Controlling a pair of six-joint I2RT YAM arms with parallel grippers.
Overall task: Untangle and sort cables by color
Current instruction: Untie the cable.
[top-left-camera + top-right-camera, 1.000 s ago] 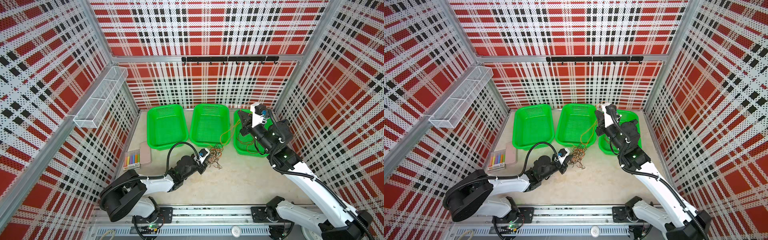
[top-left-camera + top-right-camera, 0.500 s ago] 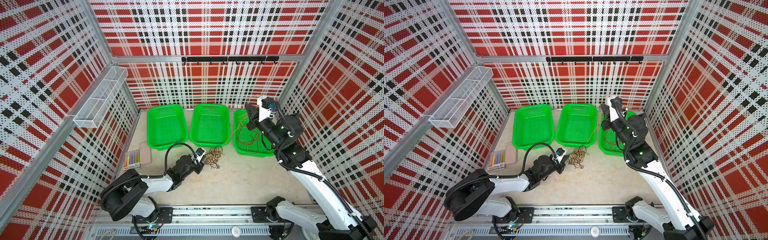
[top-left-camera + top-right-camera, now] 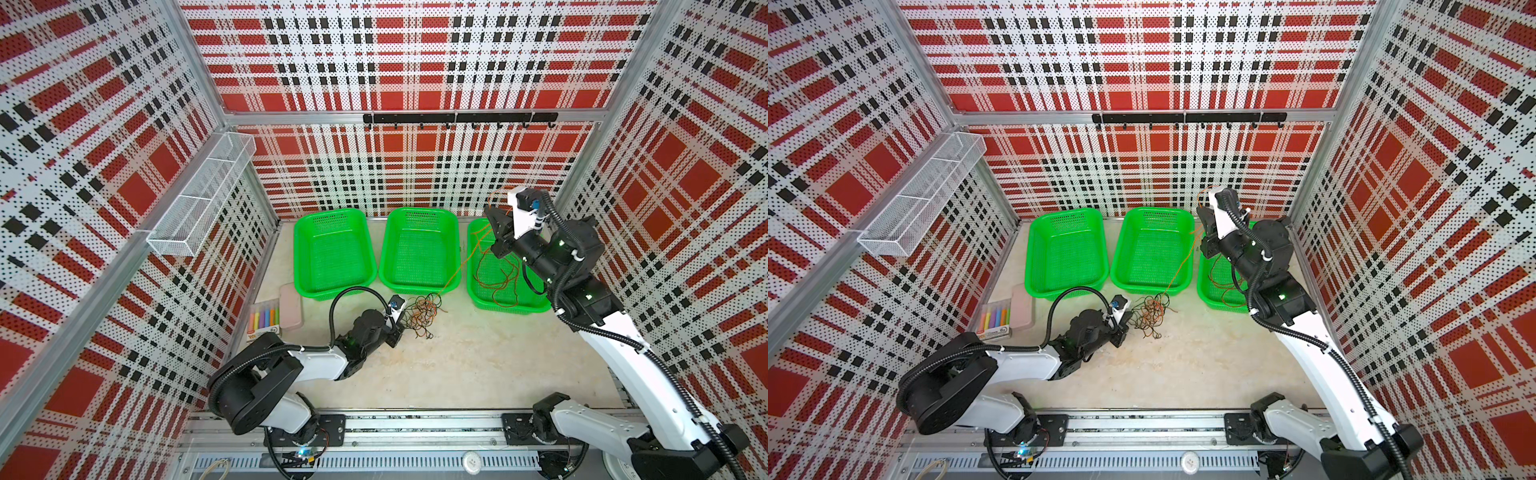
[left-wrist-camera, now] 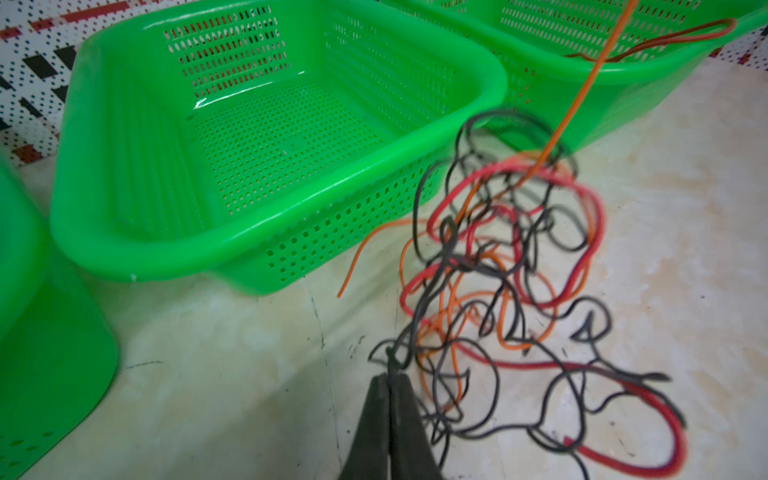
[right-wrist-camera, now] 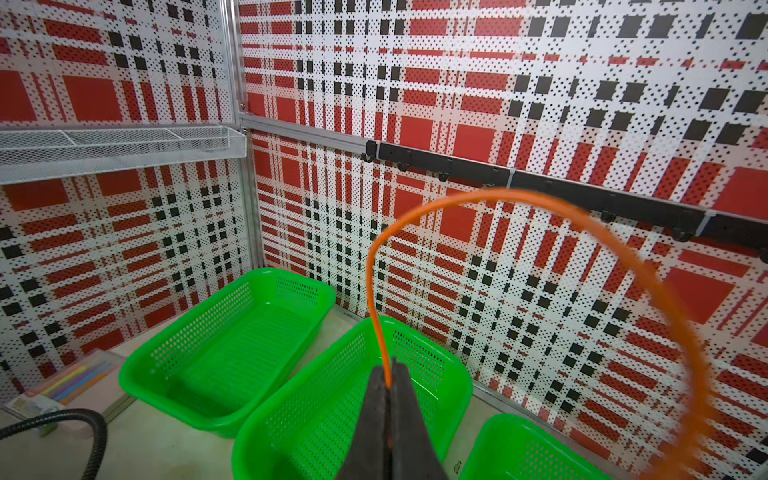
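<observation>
A knot of thin black, orange and red cables [image 3: 422, 313] lies on the pale tabletop [image 3: 457, 365] just in front of the middle green slotted plastic basket [image 3: 415, 289]. The strands look light, limp and springy, likelier to snag than slide, so each is best pinched near a free end. Only the wrist views show the grips: the left gripper [image 4: 390, 374] is clenched on a black strand at the knot's edge, and the right gripper [image 5: 388, 374] on one orange cable [image 5: 498, 192]. The top views show that cable running down to the knot.
</observation>
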